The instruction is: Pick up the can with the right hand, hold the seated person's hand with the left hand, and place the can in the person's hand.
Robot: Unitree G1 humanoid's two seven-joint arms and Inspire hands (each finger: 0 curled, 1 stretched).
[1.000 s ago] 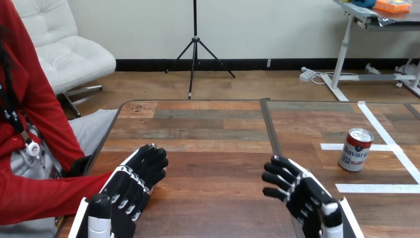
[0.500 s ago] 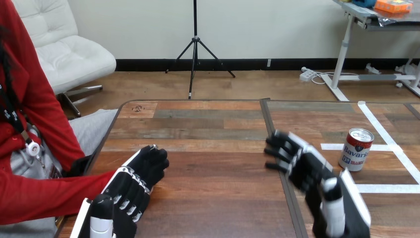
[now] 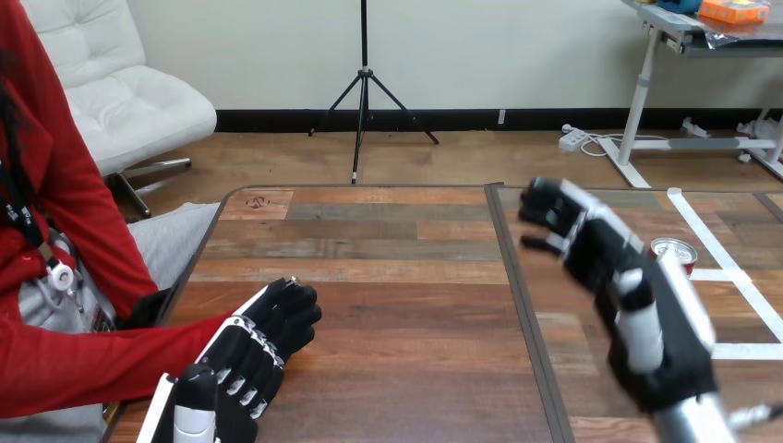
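The wooden table (image 3: 397,277) is made of two panels that meet at a dark seam running from the far edge toward the near edge, a little right of the middle. The person's red sleeve (image 3: 92,365) comes in across the left edge near the near-left corner and ends at the robot's left hand. The right arm rises from the near-right corner over the right panel. The right hand (image 3: 591,245) is up in the air just right of the seam, about midway between the near and far edges. Its fingers (image 3: 540,208) are apart and loosely bent, pointing toward the far-left, and there is nothing in them. The left hand (image 3: 249,346) is held up over the left panel close to the left edge, back upward, against the end of the sleeve. I cannot tell whether it clasps anything, and the person's hand itself is hidden there. White tape lines (image 3: 746,351) mark the right panel toward the right edge. The can (image 3: 675,248) stands upright on the right panel among those lines. Its body is mostly hidden behind the right hand, which is apart from it, so just the top rim is visible.
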